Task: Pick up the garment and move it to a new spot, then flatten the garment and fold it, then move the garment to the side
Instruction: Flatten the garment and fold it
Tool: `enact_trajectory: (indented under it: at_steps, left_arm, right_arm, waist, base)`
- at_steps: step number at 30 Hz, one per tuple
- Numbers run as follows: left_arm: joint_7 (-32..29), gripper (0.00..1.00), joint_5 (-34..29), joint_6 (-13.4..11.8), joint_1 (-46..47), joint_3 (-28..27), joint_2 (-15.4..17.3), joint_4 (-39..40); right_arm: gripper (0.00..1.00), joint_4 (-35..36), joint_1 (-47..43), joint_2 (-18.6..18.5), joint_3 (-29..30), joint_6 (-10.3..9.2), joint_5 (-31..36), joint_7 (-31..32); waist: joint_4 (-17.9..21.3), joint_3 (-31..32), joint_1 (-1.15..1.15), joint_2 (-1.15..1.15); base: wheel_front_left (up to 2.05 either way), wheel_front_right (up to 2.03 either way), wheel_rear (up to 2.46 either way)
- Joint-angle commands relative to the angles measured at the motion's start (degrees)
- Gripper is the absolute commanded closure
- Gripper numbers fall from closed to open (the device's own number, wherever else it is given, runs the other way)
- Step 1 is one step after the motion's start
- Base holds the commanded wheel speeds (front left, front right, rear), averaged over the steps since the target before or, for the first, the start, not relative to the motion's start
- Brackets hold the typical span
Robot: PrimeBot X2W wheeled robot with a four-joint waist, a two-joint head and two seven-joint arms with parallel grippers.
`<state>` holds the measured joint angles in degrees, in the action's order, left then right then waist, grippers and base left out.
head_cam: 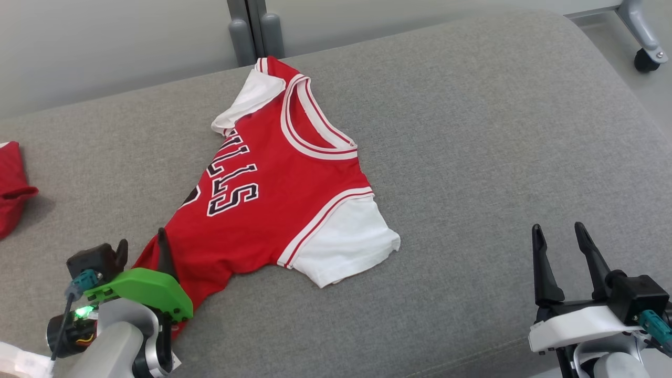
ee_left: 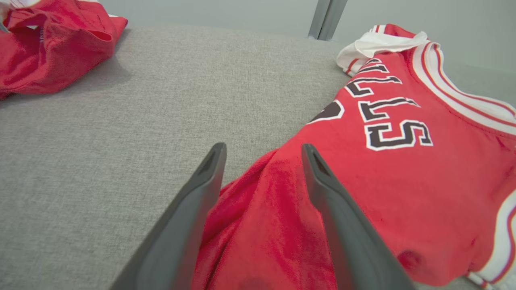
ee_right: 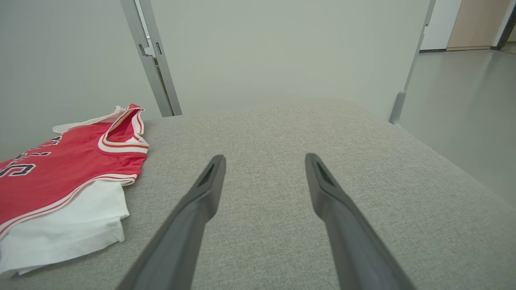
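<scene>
A red Bulls jersey [head_cam: 273, 199] with white sleeves lies rumpled at the middle of a grey cushion [head_cam: 472, 131]. At the cushion's near left, my left gripper [head_cam: 142, 239] straddles the bunched hem, fingers spread, grasping nothing. My right gripper [head_cam: 557, 227] hangs released over the near right. To flatten it well, I'd pinch a hem corner low and draw it outward.
</scene>
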<state>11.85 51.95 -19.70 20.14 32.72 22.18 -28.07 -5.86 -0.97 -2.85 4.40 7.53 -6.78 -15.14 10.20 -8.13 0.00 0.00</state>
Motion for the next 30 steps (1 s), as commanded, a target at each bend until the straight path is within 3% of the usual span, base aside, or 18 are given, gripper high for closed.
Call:
enact_trajectory:
  at_steps: [1,8,11,14,24,30]
  left_arm:
    - [1.12,0.00,-0.16,-0.50,-1.05,-1.04,0.47,1.00]
    - [3.36,0.00,-6.82,-2.92,-6.82,-6.04,-0.04,12.93]
    - [3.26,0.00,-12.40,-2.94,-11.13,-9.20,-1.79,18.39]
    - [3.27,0.00,-17.32,-1.44,-15.03,-11.79,-3.78,21.76]
    - [3.29,0.00,-33.15,8.51,-25.14,-18.52,-11.44,22.07]
    - [3.30,0.00,-37.88,17.34,-28.94,-23.41,-15.14,21.90]
  right_arm:
    - [0.00,0.08,-0.86,-0.09,0.25,-0.09,-0.01,0.00]
    - [0.00,1.97,-2.68,-0.07,2.49,-0.08,1.02,-0.01]
    - [0.00,3.53,-3.76,-0.07,3.10,-0.09,2.24,0.00]
    - [0.00,4.98,-4.15,-0.07,3.28,-0.08,3.27,0.00]
    - [0.00,5.30,-5.45,-0.08,3.28,-0.08,5.77,0.00]
    - [0.00,2.58,-6.18,-0.09,1.05,-0.09,6.25,0.00]
  waist:
    - [0.32,0.51,0.00,0.00]
    - [-0.69,2.78,0.00,0.00]
    - [-2.00,4.13,0.00,0.00]
    - [-3.39,5.23,0.00,0.00]
    - [-8.80,7.57,0.00,0.00]
    - [-10.58,8.29,0.00,0.00]
  base:
    - [0.00,0.00,0.00]
    - [0.00,0.00,0.00]
    - [0.00,0.00,0.00]
    - [0.00,0.00,0.00]
    - [0.00,0.00,0.00]
    - [0.00,0.00,0.00]
